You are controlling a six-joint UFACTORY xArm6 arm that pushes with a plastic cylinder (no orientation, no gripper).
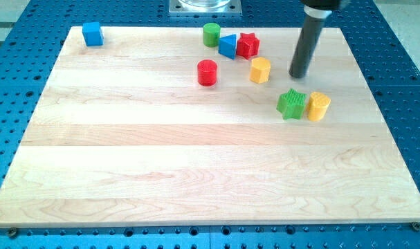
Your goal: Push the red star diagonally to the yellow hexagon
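The red star sits near the view's top, touching a blue triangle on its left. The yellow hexagon lies just below and slightly right of the red star, a small gap apart. My tip rests on the board to the right of the yellow hexagon, below and right of the red star, touching neither.
A green cylinder stands left of the blue triangle. A red cylinder lies left of the hexagon. A green star and a yellow block sit side by side below my tip. A blue cube is at top left.
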